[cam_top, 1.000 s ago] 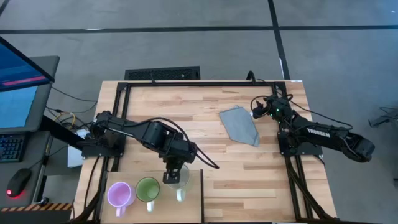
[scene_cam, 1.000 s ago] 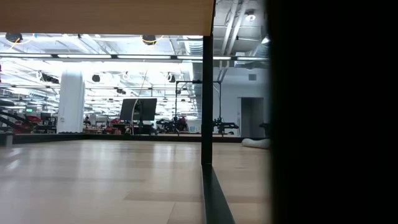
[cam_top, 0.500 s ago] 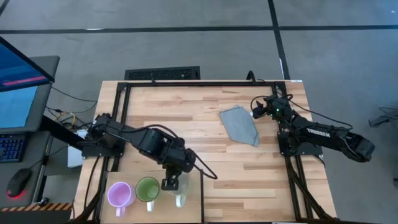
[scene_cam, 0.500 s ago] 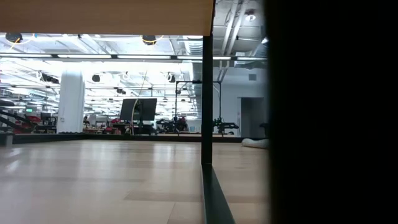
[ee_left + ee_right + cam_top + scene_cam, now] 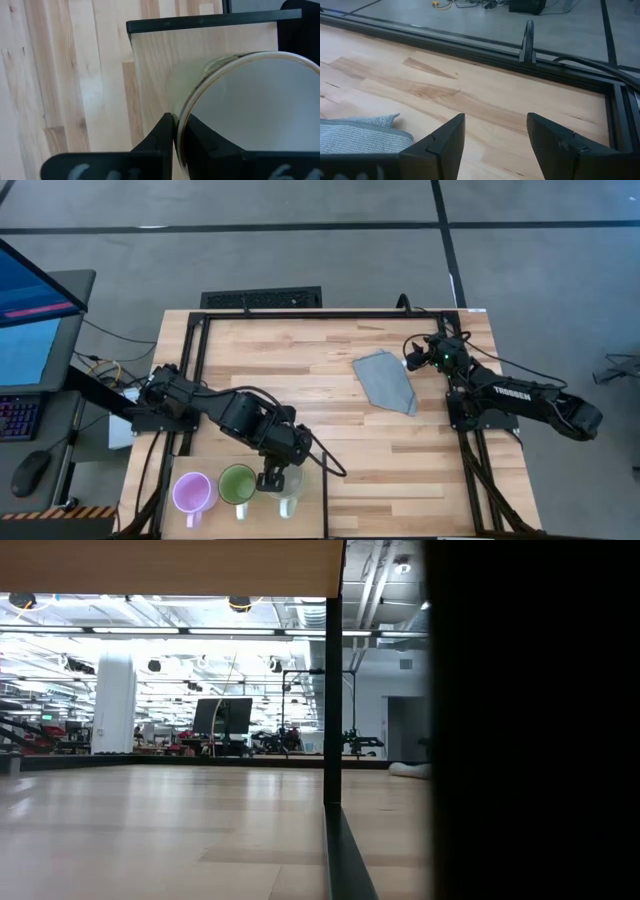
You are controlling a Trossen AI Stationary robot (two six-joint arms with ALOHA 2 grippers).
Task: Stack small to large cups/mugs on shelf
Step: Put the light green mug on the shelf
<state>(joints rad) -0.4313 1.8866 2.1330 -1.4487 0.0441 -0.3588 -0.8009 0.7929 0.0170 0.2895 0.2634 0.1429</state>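
We see the worktop [image 5: 400, 450], a striped plank surface inside a dark frame, with both arms mounted at its sides. At its near edge on the left side lies the shelf [image 5: 310, 515], a pale smooth board with a dark edge.

The left arm reaches across the worktop to the shelf. The right arm rests at the far right side of the worktop, its pincer [image 5: 412, 355] just beside a grey cloth [image 5: 385, 382]; in the right wrist view its fingers [image 5: 442, 142] stand wide apart with nothing between them.

Three mugs stand in a row on the shelf. The white mug [image 5: 290, 485] is at the right end of the row. The left pincer [image 5: 270, 478] is closed on its rim: in the left wrist view one finger [image 5: 162, 135] sits outside the wall and the other inside, with the white mug's [image 5: 250, 110] wall clamped between them. The green mug [image 5: 237, 483] stands just beside it in the middle. The purple mug [image 5: 192, 492] stands at the left end, beside the green mug.

In the low view we see the worktop and the room behind.
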